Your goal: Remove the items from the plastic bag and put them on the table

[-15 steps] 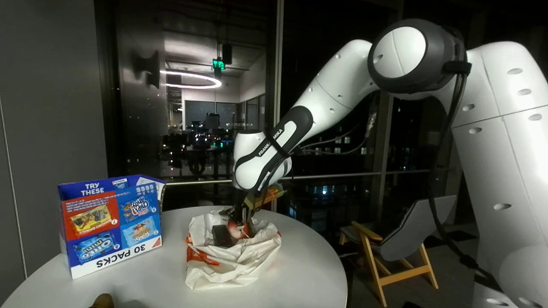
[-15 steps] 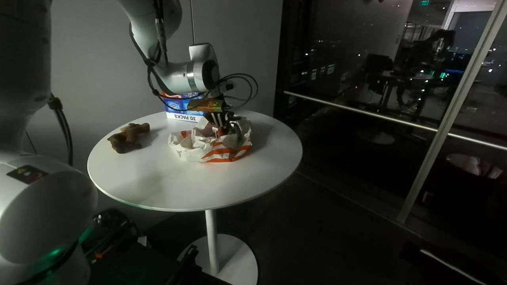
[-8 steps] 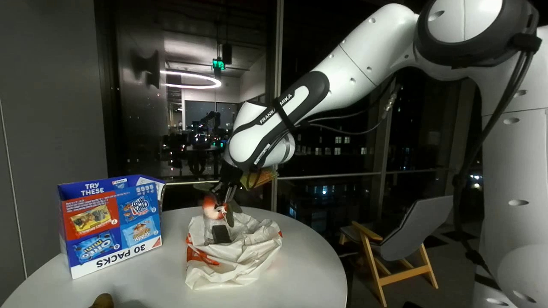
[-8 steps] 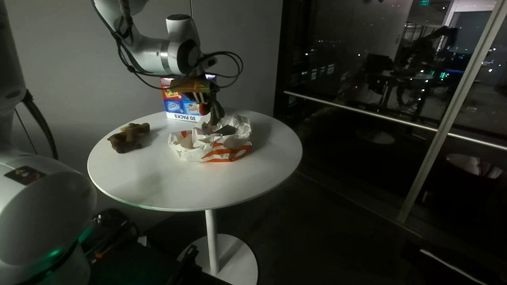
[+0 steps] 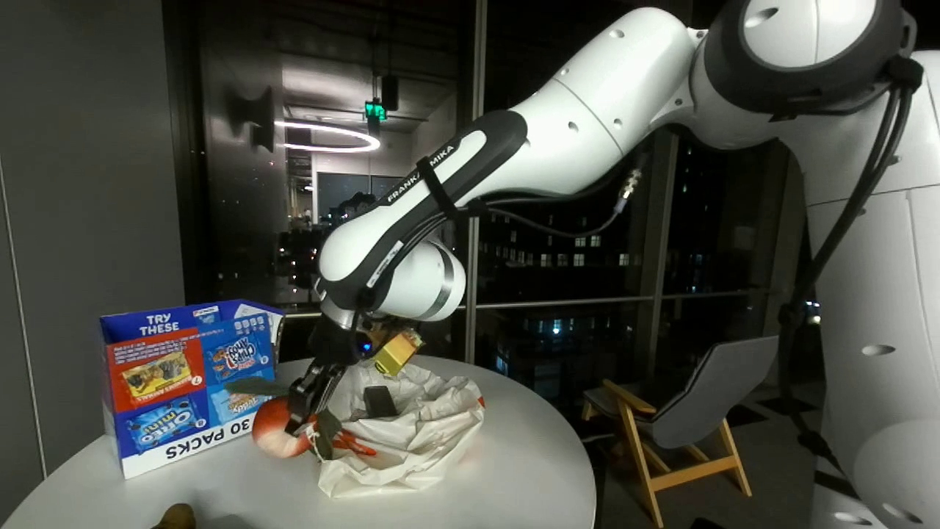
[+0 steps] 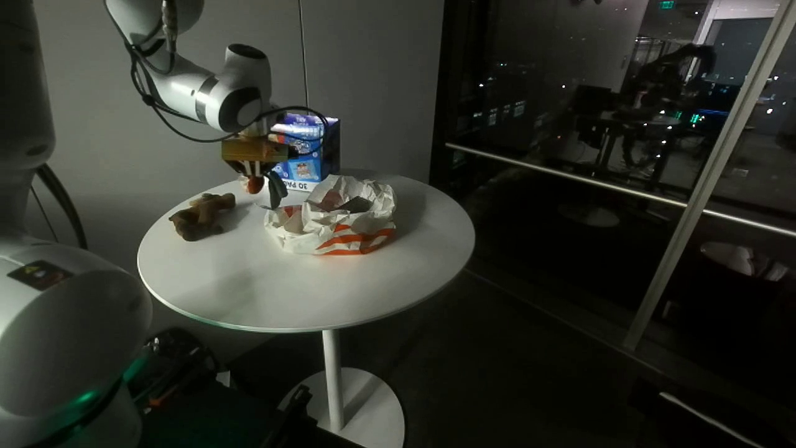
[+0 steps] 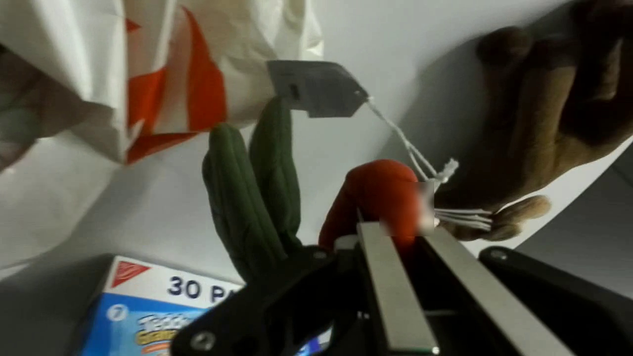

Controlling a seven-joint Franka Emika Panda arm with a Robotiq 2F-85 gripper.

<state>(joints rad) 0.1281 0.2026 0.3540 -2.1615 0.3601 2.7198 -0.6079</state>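
Note:
The white plastic bag [image 5: 400, 459] with orange marks lies crumpled on the white table [image 5: 521, 470]; it also shows in an exterior view [image 6: 360, 233]. A dark flat item [image 5: 380, 402] sits in its opening. A pinkish-green thing [image 7: 20, 118] shows inside the bag in the wrist view. My gripper [image 5: 302, 425] is shut on a red-and-white plush toy [image 5: 273, 430] with green leaf-like parts [image 7: 242, 198]. The toy is outside the bag, between it and the box. A grey tag [image 7: 321, 91] hangs from it on white string. I cannot tell whether the toy touches the table.
A blue snack box [image 5: 187, 397] stands upside down close behind the held toy; it also shows in an exterior view [image 6: 305, 168]. A brown plush animal [image 6: 202, 214] lies near the table edge, beside my gripper in the wrist view [image 7: 534, 113]. A chair [image 5: 683, 411] stands beyond the table.
My gripper has lifted the red-and-white toy out of the bag, carried it sideways toward the box and brown animal, and lowered it. The bag and the dark item stay in place.

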